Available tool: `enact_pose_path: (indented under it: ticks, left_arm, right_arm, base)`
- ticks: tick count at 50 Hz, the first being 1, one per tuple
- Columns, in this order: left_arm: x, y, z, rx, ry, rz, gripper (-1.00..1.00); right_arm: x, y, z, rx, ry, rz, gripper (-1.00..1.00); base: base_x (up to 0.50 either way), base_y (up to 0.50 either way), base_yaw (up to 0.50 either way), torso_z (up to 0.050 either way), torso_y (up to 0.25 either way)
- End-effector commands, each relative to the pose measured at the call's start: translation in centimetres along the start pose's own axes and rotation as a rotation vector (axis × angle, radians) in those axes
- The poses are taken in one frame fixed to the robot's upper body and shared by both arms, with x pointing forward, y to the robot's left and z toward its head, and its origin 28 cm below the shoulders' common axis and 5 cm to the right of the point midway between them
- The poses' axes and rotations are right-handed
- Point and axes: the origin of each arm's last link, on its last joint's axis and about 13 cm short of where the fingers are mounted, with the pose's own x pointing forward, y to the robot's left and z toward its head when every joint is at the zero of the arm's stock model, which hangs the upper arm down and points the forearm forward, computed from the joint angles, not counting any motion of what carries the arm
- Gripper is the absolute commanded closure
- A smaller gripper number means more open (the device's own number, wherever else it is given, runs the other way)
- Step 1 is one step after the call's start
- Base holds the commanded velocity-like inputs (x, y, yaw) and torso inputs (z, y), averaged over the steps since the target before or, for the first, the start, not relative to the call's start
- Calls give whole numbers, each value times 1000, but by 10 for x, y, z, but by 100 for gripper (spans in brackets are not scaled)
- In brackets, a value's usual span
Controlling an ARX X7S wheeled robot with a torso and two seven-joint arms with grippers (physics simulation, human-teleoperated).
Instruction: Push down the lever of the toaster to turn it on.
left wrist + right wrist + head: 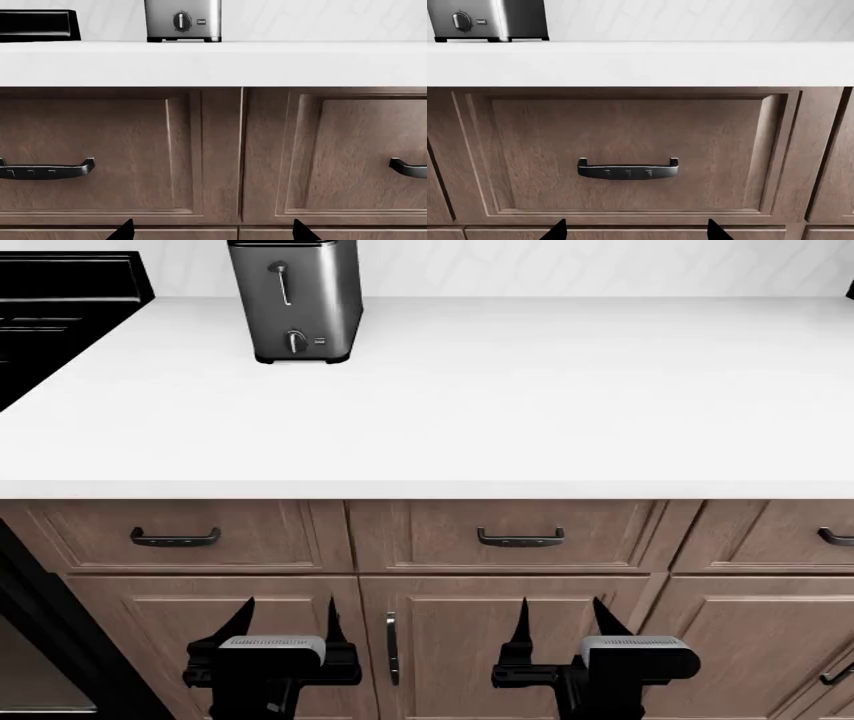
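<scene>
A: Where's the lever (282,284)?

B: High on the toaster's (296,302) front face, near the top of a long thin vertical slot, in the head view. By its height I'd judge it not yet pressed, so the whole push is still to do.

A: And the toaster itself?

B: A tall, narrow brushed-steel box on a black base, standing upright left of centre on the white table (534,400), close to the back wall. Below the slot sits a round dial (295,341) with a pale pointer line, and a tiny button beside it. Both wrist views catch only its lower part with the dial; the lever is cut off there.

A: Anything near it?

B: A black appliance (60,300) at the table's left edge, just beside the toaster but apart from it.

A: How close are the arms?

B: Not close. The left gripper (286,625) and right gripper (558,625) hang low in front of the wooden cabinet doors, below the drawer handles (521,538), well apart from the toaster. Each has its jaws spread wide and holds nothing.

A: So what's left?

B: Everything, I'd say: raise an arm above the table, reach to the toaster's front, set a finger on the lever and press down.
</scene>
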Motion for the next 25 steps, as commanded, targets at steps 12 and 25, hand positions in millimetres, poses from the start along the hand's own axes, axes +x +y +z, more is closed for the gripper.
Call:
enact_pose_path:
  ticks: [12,25]
  left_arm:
    - [-1,1,-1,-42,13,-4,-100]
    - [-1,1,-1,-44,13,-4,-100]
  right_arm:
    - [-1,1,-5,-2,34,3,-100]
    - [-2,0,-2,14,2,-9,-100]
  base:
    - [0,0,0,0,0]
    - [0,236,0,0,0]
